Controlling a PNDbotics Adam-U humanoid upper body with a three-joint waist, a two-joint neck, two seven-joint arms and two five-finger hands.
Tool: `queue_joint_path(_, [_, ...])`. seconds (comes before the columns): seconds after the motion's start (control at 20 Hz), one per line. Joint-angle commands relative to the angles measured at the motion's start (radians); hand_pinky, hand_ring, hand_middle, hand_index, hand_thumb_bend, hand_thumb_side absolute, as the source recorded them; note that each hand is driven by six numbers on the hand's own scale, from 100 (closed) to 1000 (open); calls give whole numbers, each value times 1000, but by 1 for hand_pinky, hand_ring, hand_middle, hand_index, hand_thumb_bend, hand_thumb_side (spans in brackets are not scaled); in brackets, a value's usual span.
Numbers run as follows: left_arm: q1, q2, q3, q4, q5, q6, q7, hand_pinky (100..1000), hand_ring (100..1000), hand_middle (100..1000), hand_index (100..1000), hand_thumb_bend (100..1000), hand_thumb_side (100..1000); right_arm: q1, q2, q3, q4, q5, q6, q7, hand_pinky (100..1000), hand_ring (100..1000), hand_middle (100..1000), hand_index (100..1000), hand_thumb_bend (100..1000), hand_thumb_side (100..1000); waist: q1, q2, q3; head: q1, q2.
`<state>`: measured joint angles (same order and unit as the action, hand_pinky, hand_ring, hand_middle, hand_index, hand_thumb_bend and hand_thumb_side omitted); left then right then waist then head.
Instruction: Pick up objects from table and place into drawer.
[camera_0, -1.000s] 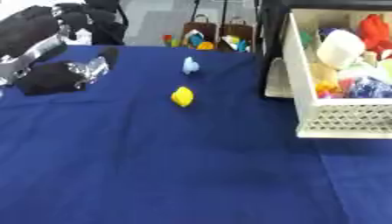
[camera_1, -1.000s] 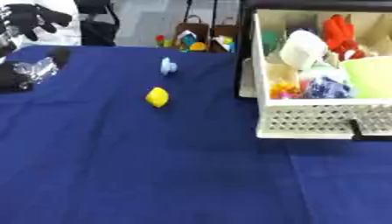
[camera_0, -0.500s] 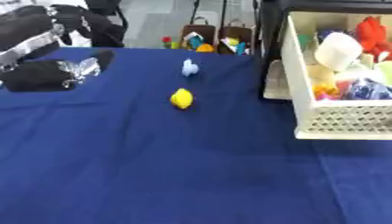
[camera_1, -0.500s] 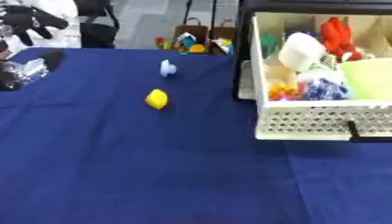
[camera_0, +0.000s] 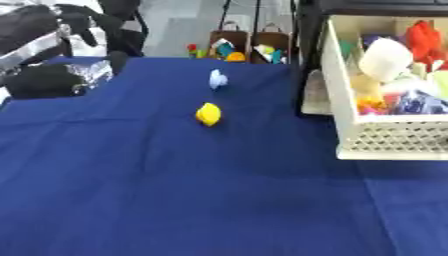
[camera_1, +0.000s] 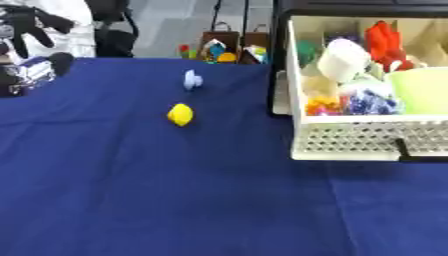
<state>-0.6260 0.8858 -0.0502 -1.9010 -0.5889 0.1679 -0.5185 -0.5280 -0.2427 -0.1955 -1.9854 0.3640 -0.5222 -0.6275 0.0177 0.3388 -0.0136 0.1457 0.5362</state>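
Left hand (camera_0: 48, 80) at far-left tabletop (camera_0: 175, 190) edge, finger state indeterminable; yellow object (camera_0: 208, 114) and pale-blue object (camera_0: 217, 79) near drawer (camera_1: 350, 145).

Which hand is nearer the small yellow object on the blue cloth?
Left. The left hand is raised at the table's far left edge, well apart from the small yellow object. The right hand shows in neither view.

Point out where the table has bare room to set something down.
The near stretch of the blue table, below the yellow object, is bare, as is the cloth left of it. The drawer is packed with toys. The left hand occupies the far left corner.
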Motion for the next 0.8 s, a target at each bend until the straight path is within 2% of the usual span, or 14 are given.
queue_joint_path(0.05, [-35, 50, -41, 49, 17, 29, 47, 580, 750, 837, 969, 316, 981, -11, -22, 6, -15, -15, -8, 3, 691, 743, 661, 781, 100, 1000, 2, -25, -3, 11, 8])
queue_joint_path(0.25, [-81, 35, -112, 144, 18, 44, 60, 584, 750, 840, 975, 428, 902, -12, -22, 10, -15, -20, -10, 9, 691, 743, 661, 781, 100, 1000, 3, -24, -11, 19, 7])
queue_joint_path(0.5, [-153, -1, -152, 267, 28, 22, 37, 552, 713, 811, 975, 438, 810, -13, -22, 14, -15, -27, -12, 16, 692, 743, 660, 781, 100, 1000, 5, -23, -18, 26, 6])
queue_joint_path(0.6, [-180, -19, -163, 318, 38, 19, 28, 516, 668, 772, 964, 466, 738, -13, -22, 15, -15, -28, -12, 18, 692, 743, 660, 781, 100, 1000, 7, -22, -20, 28, 6])
queue_joint_path(0.8, [-233, -54, -181, 417, 50, 13, 28, 499, 649, 757, 945, 478, 730, -13, -22, 18, -15, -32, -12, 22, 693, 744, 659, 781, 100, 1000, 9, -22, -25, 34, 4])
